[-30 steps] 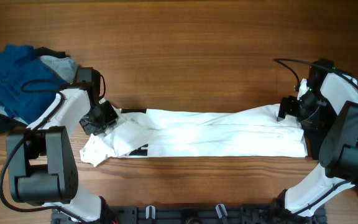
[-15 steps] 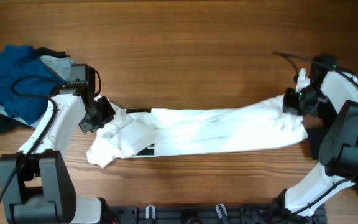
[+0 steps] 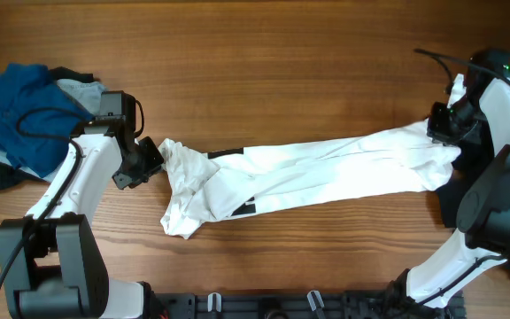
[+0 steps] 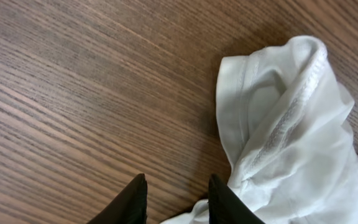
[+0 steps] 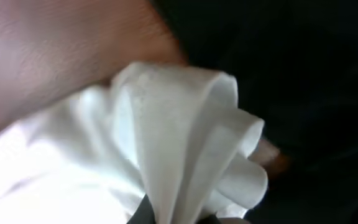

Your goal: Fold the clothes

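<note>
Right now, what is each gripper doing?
Left gripper: open, empty, beside the white T-shirt.
Right gripper: closed on the white T-shirt's end.

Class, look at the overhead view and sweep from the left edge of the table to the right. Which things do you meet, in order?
pile of blue and black clothes → left gripper → white T-shirt → right gripper
</note>
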`<state>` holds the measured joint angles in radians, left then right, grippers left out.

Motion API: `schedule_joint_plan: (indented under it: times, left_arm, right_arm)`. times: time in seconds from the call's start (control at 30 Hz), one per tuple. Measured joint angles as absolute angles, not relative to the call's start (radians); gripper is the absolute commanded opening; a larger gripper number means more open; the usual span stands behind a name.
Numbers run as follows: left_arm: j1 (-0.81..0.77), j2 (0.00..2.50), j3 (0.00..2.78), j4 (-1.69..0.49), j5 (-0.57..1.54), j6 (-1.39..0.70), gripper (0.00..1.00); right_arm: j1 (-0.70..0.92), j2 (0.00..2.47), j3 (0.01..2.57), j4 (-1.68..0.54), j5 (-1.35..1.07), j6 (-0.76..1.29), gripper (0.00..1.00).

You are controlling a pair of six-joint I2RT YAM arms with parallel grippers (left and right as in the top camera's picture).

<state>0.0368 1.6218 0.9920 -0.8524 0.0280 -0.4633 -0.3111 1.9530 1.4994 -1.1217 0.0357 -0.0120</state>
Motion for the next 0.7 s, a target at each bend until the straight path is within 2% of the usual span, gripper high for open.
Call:
schedule_joint_plan:
  times: [0.23, 0.5, 0.57, 0.63, 0.7]
  left_arm:
    - [0.037, 1.622, 0.992, -0.852, 0.054, -0.47, 0.35]
    - [0.037, 1.622, 0.992, -0.856, 0.058, -0.47, 0.35]
    - [0.037, 1.622, 0.992, -0.856, 0.058, -0.47, 0.35]
    - [0.037, 1.622, 0.992, -0.856, 0.058, -0.47, 0.35]
    - [0.037, 1.622, 0.992, -0.857, 0.058, -0.47, 0.35]
  right_arm:
    - [-0.003, 1.953, 1.525, -1.277, -0.028, 0.1, 0.04]
    - [0.274, 1.953, 1.514, -1.245, -0.061, 0.261, 0.06]
    - [0.307, 1.953, 1.506, -1.234, -0.079, 0.27, 0.18]
    - [0.327, 1.953, 1.506, -1.229, -0.087, 0.281, 0.39]
    - [0.353, 1.953, 1.506, -1.222, -0.101, 0.285, 0.4]
